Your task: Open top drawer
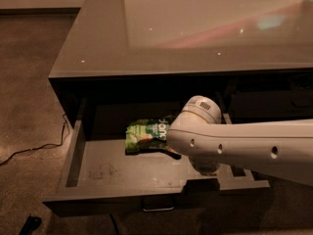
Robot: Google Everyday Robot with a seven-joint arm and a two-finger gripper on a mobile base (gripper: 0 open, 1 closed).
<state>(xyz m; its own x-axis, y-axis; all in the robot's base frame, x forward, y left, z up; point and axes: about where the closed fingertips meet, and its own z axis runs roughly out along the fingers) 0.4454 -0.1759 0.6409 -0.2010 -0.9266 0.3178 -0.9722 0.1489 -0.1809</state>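
Plainly the drawer [122, 170] stands open, lower centre — green bag [146, 135] inside. Gripper [204, 167] sits above its floor beneath the arm [244, 141]; grip unclear.

I find little that I can read. The green snack bag [146, 135] lying in the top drawer [122, 173] carries large white lettering, but its right end is covered by the arm [244, 143] and I cannot make out a whole word. The arm's round wrist cap shows dark vent slots, with no digits I can read. The end effector [174, 154] sits low in the drawer, mostly hidden under the wrist, just beside the bag.
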